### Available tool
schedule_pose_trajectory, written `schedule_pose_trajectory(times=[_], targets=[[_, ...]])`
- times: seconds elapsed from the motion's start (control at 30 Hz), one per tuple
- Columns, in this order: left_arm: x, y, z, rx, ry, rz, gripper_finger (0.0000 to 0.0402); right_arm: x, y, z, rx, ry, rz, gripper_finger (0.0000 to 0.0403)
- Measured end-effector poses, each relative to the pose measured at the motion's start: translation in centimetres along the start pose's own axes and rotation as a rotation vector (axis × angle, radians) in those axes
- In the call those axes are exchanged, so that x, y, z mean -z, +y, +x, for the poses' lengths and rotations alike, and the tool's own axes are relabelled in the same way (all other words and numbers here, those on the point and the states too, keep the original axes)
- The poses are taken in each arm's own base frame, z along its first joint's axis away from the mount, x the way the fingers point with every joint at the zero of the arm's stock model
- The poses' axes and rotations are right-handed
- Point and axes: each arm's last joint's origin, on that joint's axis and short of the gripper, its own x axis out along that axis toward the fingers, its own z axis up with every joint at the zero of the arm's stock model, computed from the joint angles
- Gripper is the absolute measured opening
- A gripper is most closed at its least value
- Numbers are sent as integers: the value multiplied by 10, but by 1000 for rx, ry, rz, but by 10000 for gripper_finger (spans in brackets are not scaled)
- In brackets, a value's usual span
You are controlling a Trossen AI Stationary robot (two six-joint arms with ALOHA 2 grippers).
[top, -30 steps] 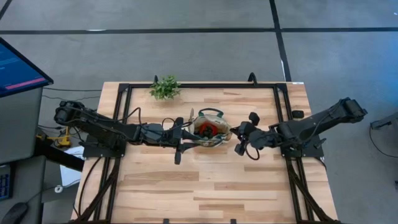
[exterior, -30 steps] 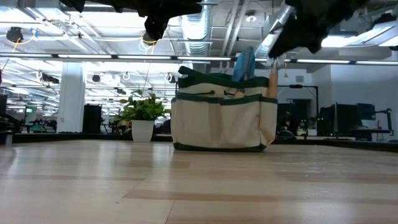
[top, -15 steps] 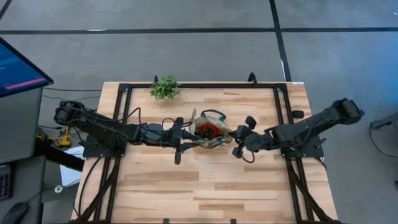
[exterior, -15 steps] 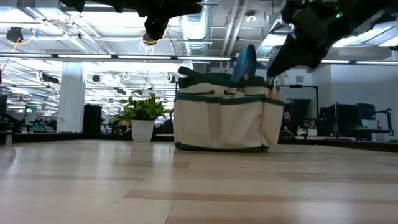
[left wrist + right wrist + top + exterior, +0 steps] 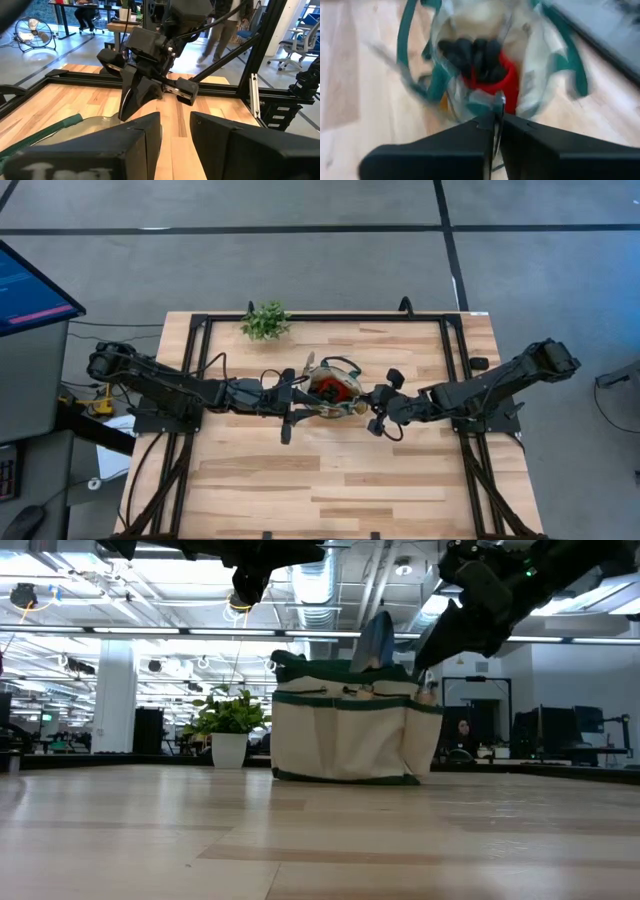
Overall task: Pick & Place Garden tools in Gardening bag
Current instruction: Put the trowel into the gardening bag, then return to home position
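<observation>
At the middle of the wooden worktop (image 5: 400, 480) stands the gardening bag (image 5: 335, 388), a beige tote with dark green trim, with both arms reaching in on it from opposite sides. The right tool (image 5: 371, 401) is at the bag's right rim, its fingers (image 5: 520, 131) pressed nearly together on a thin garden tool. Inside the bag sits a red-and-black tool (image 5: 487, 67), and in the low view a blue-grey piece (image 5: 377, 642) sticks up above the rim. The left tool (image 5: 298, 402) is against the bag's left side; its fingers (image 5: 145, 137) stand partly apart, and whether they grip the fabric I cannot tell. A green potted plant (image 5: 265, 320) stands near the far edge, well apart from the bag.
</observation>
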Motion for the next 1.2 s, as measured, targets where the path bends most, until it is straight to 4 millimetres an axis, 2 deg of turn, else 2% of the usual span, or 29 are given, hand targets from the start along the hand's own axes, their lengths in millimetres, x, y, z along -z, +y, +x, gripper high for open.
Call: schedule_pose_trajectory(times=[0.17, 0.43, 0.57, 0.7, 0.87, 0.97, 1.2], targets=[[0, 0, 0, 0, 0, 0, 95, -2, -2, -6, -41, -3, 11, 45], [0, 0, 0, 1, 0, 0, 95, -12, -7, -22, -118, -51, 38, 129], [0, 0, 0, 4, 0, 5, 95, -21, -13, -37, -141, -111, 43, 160], [0, 0, 0, 4, 0, 6, 95, -37, -21, -59, -164, -174, 66, 174], [0, -1, -1, 9, 0, 72, 95, -54, -27, -88, -224, -260, 98, 168], [-4, -3, -6, 39, 1, 111, 95, -55, -28, -100, -300, -290, 37, 148], [-23, -12, -37, 96, -6, 121, 85, -51, -22, -111, -387, -298, -81, 46]])
